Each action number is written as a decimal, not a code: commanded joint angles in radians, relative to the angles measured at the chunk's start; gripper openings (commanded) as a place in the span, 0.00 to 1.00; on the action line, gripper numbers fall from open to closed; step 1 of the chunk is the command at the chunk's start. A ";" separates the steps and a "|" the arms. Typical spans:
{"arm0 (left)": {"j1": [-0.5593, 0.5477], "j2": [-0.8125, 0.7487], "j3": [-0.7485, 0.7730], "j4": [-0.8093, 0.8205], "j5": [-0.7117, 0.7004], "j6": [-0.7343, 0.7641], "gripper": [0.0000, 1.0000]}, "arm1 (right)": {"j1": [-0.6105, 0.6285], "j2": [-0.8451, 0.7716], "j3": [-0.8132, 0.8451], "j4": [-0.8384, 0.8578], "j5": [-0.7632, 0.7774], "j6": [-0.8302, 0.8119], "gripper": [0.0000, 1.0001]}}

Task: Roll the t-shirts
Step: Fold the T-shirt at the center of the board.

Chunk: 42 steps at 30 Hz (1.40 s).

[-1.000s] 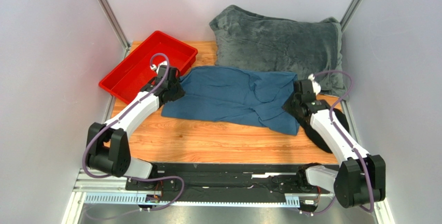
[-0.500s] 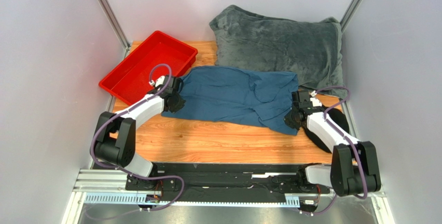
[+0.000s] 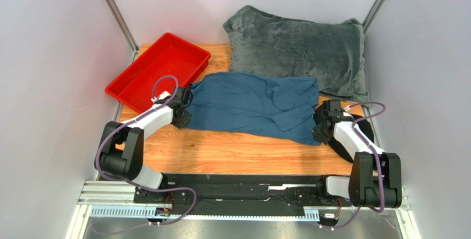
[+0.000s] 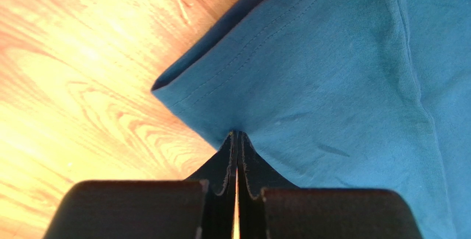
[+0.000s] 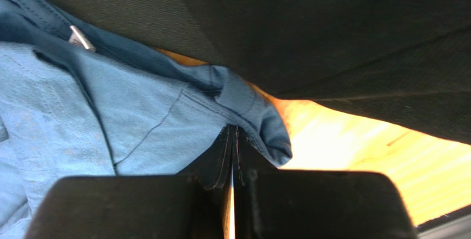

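- Since the earlier frame both arms have drawn back toward their bases with their elbows folded. The left gripper (image 3: 183, 112) has slid toward the near-left, and the shirt's left edge has come in with it.
- The red tray (image 3: 157, 70) sits at the far-left corner of the wooden table (image 3: 221, 150), set at an angle, just beside the left arm's wrist.
- The left gripper's jaws are pressed together on the side edge at the shirt's near-left corner. In the left wrist view the plain side edge runs to the closed tips.
- The t-shirt (image 3: 251, 103) is plain dark teal-blue and unprinted. It lies flat but creased across the middle of the table, with a fold ridge and a loose flap toward its right half.
- Its long axis runs left to right across the table, dipping slightly toward the near edge on the right. From overhead I cannot tell which end is the neck. The right wrist view shows a small pale label tab (image 5: 80, 37) among the folds at the right end.
- The grey plush blanket (image 3: 298, 45) lies behind the shirt at the far right, and the shirt's far edge touches it.
- The right gripper (image 3: 319, 126) is clamped shut on a folded edge at the shirt's near-right corner.
- A black cloth (image 5: 359, 40) lies just beside that corner, under the right arm.
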 commanded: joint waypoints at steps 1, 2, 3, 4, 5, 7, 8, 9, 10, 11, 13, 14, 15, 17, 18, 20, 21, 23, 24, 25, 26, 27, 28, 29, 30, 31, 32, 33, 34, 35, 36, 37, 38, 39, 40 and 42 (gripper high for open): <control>0.006 -0.074 0.021 -0.050 -0.018 -0.002 0.00 | -0.018 -0.024 -0.007 -0.040 0.028 -0.013 0.02; 0.006 -0.103 0.021 -0.061 -0.022 -0.005 0.00 | -0.024 -0.025 -0.009 -0.042 0.028 -0.018 0.03; 0.009 -0.120 0.011 -0.073 -0.035 -0.008 0.00 | -0.032 -0.024 -0.010 -0.044 0.029 -0.027 0.03; 0.009 -0.138 0.005 -0.073 -0.041 -0.005 0.02 | -0.041 -0.025 -0.016 -0.045 0.025 -0.035 0.04; 0.016 -0.172 -0.004 -0.073 -0.045 -0.002 0.05 | -0.073 -0.024 -0.020 -0.042 0.016 -0.044 0.04; 0.026 -0.198 -0.013 -0.070 -0.046 0.012 0.18 | -0.107 -0.024 -0.024 -0.041 -0.024 -0.067 0.04; 0.032 -0.212 -0.016 -0.064 -0.038 0.024 0.22 | -0.124 -0.025 -0.024 -0.033 -0.035 -0.076 0.04; 0.035 -0.215 -0.019 -0.064 -0.038 0.040 0.27 | -0.124 -0.027 -0.020 -0.031 -0.046 -0.084 0.04; 0.036 -0.220 -0.021 -0.067 -0.038 0.041 0.36 | -0.124 -0.028 -0.017 -0.030 -0.065 -0.092 0.04; 0.041 -0.220 -0.030 -0.073 -0.038 0.038 0.40 | -0.124 -0.031 -0.009 -0.031 -0.075 -0.096 0.04; 0.049 -0.218 -0.047 -0.062 -0.024 0.022 0.47 | -0.124 -0.044 -0.004 -0.036 -0.095 -0.098 0.05; 0.055 -0.217 -0.065 -0.049 -0.001 0.020 0.48 | -0.123 -0.062 -0.003 -0.043 -0.093 -0.102 0.06; 0.055 -0.215 -0.071 -0.038 0.005 0.008 0.49 | -0.124 -0.071 -0.001 -0.048 -0.092 -0.104 0.07; 0.055 -0.206 -0.084 -0.032 0.011 -0.003 0.50 | -0.123 -0.093 -0.001 -0.062 -0.092 -0.107 0.14; 0.055 -0.203 -0.088 -0.029 0.010 -0.015 0.50 | -0.124 -0.106 -0.001 -0.067 -0.095 -0.107 0.17; 0.055 -0.195 -0.096 -0.028 0.001 -0.020 0.50 | -0.123 -0.119 0.002 -0.077 -0.112 -0.107 0.24; 0.055 -0.195 -0.096 -0.027 -0.001 -0.023 0.50 | -0.123 -0.126 0.006 -0.082 -0.119 -0.110 0.26; 0.055 -0.189 -0.101 -0.024 -0.006 -0.037 0.50 | -0.121 -0.136 0.008 -0.090 -0.139 -0.112 0.32; 0.055 -0.186 -0.102 -0.021 -0.009 -0.043 0.50 | -0.118 -0.148 0.008 -0.093 -0.147 -0.110 0.33; 0.055 -0.180 -0.104 -0.015 -0.009 -0.046 0.50 | -0.118 -0.153 0.008 -0.100 -0.152 -0.112 0.38; 0.055 -0.174 -0.102 -0.015 -0.016 -0.049 0.50 | -0.112 -0.160 0.008 -0.102 -0.150 -0.113 0.41; 0.055 -0.166 -0.101 -0.015 -0.019 -0.052 0.50 | -0.109 -0.168 0.007 -0.103 -0.150 -0.116 0.42; 0.055 -0.152 -0.099 -0.015 -0.022 -0.055 0.49 | -0.107 -0.179 0.002 -0.100 -0.152 -0.118 0.45; 0.055 -0.146 -0.099 -0.016 -0.027 -0.066 0.49 | -0.100 -0.179 -0.001 -0.100 -0.152 -0.118 0.46; 0.055 -0.140 -0.101 -0.022 -0.029 -0.072 0.49 | -0.098 -0.182 -0.003 -0.103 -0.183 -0.116 0.46; 0.055 -0.131 -0.102 -0.022 -0.029 -0.077 0.48 | -0.094 -0.183 -0.009 -0.102 -0.188 -0.115 0.47; 0.055 -0.126 -0.104 -0.022 -0.030 -0.084 0.48 | -0.094 -0.183 -0.012 -0.103 -0.190 -0.113 0.47; 0.055 -0.122 -0.107 -0.022 -0.035 -0.089 0.47 | -0.092 -0.183 -0.016 -0.103 -0.193 -0.112 0.48; 0.055 -0.115 -0.102 -0.028 -0.039 -0.087 0.47 | -0.090 -0.188 -0.027 -0.097 -0.199 -0.109 0.48; 0.055 -0.112 -0.099 -0.028 -0.047 -0.090 0.47 | -0.090 -0.191 -0.033 -0.096 -0.199 -0.106 0.47; 0.055 -0.109 -0.098 -0.028 -0.050 -0.092 0.44 | -0.090 -0.193 -0.041 -0.093 -0.198 -0.101 0.48; 0.055 -0.103 -0.096 -0.032 -0.055 -0.092 0.42 | -0.090 -0.194 -0.047 -0.088 -0.198 -0.099 0.48; 0.055 -0.100 -0.091 -0.033 -0.061 -0.092 0.39 | -0.089 -0.194 -0.058 -0.085 -0.199 -0.096 0.49; 0.055 -0.098 -0.090 -0.036 -0.064 -0.089 0.31 | -0.089 -0.194 -0.061 -0.083 -0.198 -0.095 0.50; 0.053 -0.089 -0.088 -0.041 -0.065 -0.087 0.27 | -0.089 -0.194 -0.066 -0.079 -0.192 -0.096 0.52; 0.055 -0.085 -0.082 -0.047 -0.078 -0.078 0.12 | -0.089 -0.191 -0.072 -0.074 -0.184 -0.092 0.54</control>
